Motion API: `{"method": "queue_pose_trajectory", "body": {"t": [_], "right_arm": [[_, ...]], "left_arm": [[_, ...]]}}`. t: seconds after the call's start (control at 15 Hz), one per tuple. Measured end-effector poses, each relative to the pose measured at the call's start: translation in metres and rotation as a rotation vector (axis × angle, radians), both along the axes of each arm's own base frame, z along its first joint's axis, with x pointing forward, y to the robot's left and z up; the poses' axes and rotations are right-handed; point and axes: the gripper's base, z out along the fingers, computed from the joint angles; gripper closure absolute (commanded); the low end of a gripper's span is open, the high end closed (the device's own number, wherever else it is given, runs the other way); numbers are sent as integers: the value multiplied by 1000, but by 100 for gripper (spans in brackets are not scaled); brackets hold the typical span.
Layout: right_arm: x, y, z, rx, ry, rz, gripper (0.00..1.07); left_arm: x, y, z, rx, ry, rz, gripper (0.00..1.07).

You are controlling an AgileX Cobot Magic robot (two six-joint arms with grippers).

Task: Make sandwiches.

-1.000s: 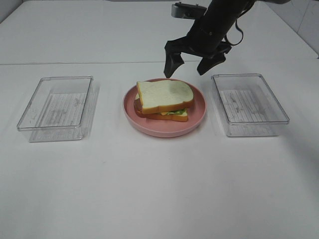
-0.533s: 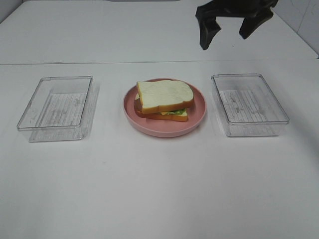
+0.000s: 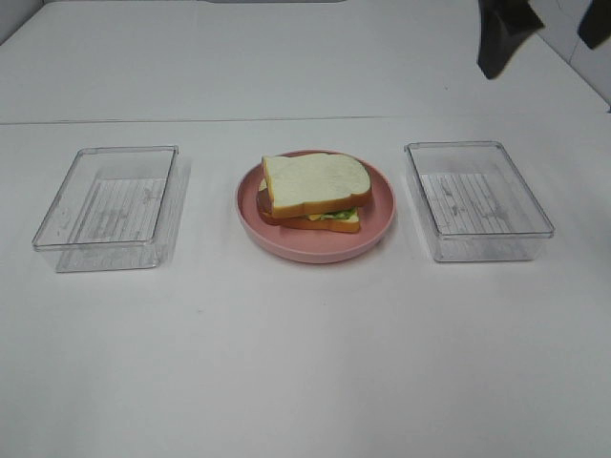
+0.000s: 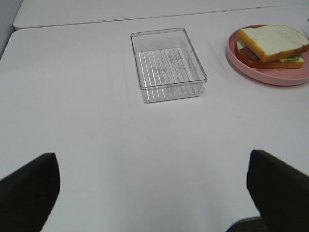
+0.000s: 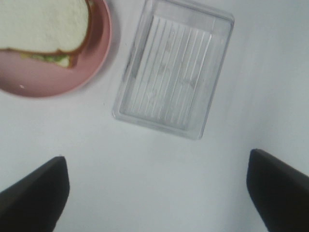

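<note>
White bench (image 3: pixel 305 363) lies bare in the foreground of the high view, giving wide open room before anything stands on it. Next back, in one row, come three things well apart from one another: a clear left tray (image 3: pixel 113 205), a round pink plate (image 3: pixel 316 245) in the middle, and a clear right tray (image 3: pixel 477 198). Both trays look empty. The sandwich (image 3: pixel 313 191) sits on the plate, white bread on top with an orange-brown crust, and a little green lettuce and yellow cheese showing at its near edge; the top slice sits slightly askew over the layers below. Farthest back, at the top right corner, the right tool (image 3: pixel 544 29) hangs high above the bench with its jaws spread wide and nothing between them. The left tool (image 4: pixel 154 188) does not show in the high view; its own wrist view shows both jaws set far apart, empty, over bare bench near the left tray. The stack looks finished, so the step in hand is likely clearing away. To do it well, each arm should lift and draw back on its own side, not sweeping across the plate, since a brush against the top slice could slide it off. The tray rims stand up from the bench, so any low pass should stay outside them.
</note>
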Motion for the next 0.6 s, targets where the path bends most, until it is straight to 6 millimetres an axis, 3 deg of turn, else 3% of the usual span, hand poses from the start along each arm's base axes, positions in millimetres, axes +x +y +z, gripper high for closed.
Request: {"method": "queue_pose_trajectory", "body": {"t": [0.13, 0.2, 0.4, 0.47, 0.6], "right_arm": [[-28, -10, -6, -9, 29, -18, 11], [-68, -24, -12, -10, 47, -45, 11], [-103, -37, -15, 0, 37, -80, 11], [-128, -46, -18, -3, 19, -91, 11], [-159, -60, -20, -5, -29, -113, 11]], "left_arm": [[0, 0, 0, 0, 0, 0, 4], [0, 0, 0, 0, 0, 0, 4], [0, 0, 0, 0, 0, 0, 4], [0, 0, 0, 0, 0, 0, 4], [0, 0, 0, 0, 0, 0, 4]]}}
